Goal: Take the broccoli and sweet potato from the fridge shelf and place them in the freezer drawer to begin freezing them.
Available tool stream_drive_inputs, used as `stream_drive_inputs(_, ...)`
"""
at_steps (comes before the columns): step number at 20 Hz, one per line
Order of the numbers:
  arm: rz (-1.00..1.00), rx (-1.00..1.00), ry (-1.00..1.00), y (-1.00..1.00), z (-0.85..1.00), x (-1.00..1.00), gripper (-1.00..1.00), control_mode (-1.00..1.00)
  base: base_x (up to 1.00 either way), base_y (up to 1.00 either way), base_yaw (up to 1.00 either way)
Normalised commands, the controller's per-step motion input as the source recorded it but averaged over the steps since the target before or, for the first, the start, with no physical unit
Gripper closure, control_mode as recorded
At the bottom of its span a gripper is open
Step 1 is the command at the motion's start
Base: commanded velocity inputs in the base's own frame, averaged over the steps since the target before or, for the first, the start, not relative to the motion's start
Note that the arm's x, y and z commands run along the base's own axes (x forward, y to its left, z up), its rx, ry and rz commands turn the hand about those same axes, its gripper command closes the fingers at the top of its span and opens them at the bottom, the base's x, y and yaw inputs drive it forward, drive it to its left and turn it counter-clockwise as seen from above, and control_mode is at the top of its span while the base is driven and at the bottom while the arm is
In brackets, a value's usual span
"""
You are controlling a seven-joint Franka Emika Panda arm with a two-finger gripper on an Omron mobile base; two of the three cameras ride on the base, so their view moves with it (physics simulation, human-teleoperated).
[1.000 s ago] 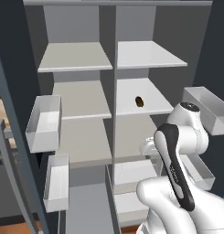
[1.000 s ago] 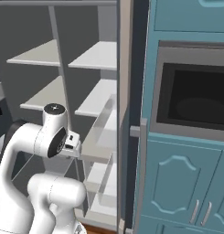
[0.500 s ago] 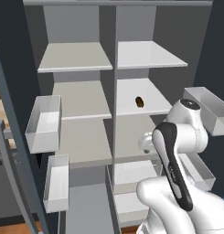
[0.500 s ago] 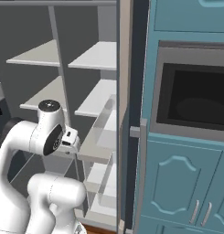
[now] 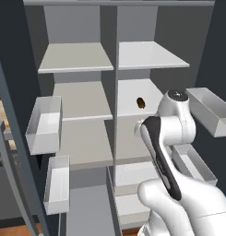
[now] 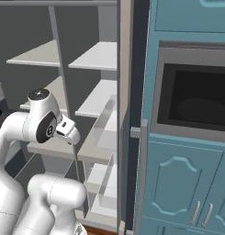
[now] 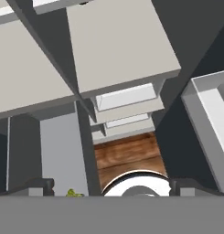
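Note:
The sweet potato [image 5: 140, 102], a small dark brown lump, lies on the right middle fridge shelf [image 5: 133, 110], beyond my arm. The broccoli [image 7: 74, 194] is a tiny yellow-green clump at the bottom edge of the hand view. It rests on the plain grey bottom of what looks like the pulled-out freezer drawer [image 7: 54, 146], low on the fridge's left side [image 5: 86, 207]. My gripper [image 7: 111, 187] points down past the shelf fronts. Its finger tips [image 7: 40, 185] stand wide apart and open with nothing between them. The hand [image 6: 68, 130] hangs in front of the shelves.
Pale door bins hang on the left door [image 5: 43, 124] and the right door [image 5: 211, 110]. White drawers [image 7: 125, 98] stack under the right shelves. Teal cabinets with a built-in oven [image 6: 196, 101] stand right of the fridge. Wooden floor [image 7: 127, 157] shows below.
The wrist has risen a little and swung slightly left. The jaws have stayed open, and the sweet potato has not moved.

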Motion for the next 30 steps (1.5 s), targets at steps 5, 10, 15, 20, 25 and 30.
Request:
stream_drive_inputs(5,-0.02,-0.08,-0.07,-0.19,0.43,0.11,-1.0,-1.0,0.0,0.0,0.0)
stream_drive_inputs(10,0.0,-0.09,-0.04,-0.35,0.23,0.2,-1.0,-1.0,0.0,0.0,0.0)
stream_drive_inputs(15,0.0,-0.06,-0.03,-0.31,0.1,0.55,-1.0,-1.0,0.0,0.0,0.0)
stream_drive_inputs(20,0.0,-0.03,-0.01,-0.2,0.0,0.62,-1.0,-1.0,0.0,0.0,0.0)
stream_drive_inputs(25,0.0,-0.01,-0.02,-0.17,0.0,0.58,-1.0,-1.0,0.0,0.0,0.0)
stream_drive_inputs(30,0.0,0.0,0.0,-0.16,-0.01,0.49,-1.0,-1.0,0.0,0.0,0.0)
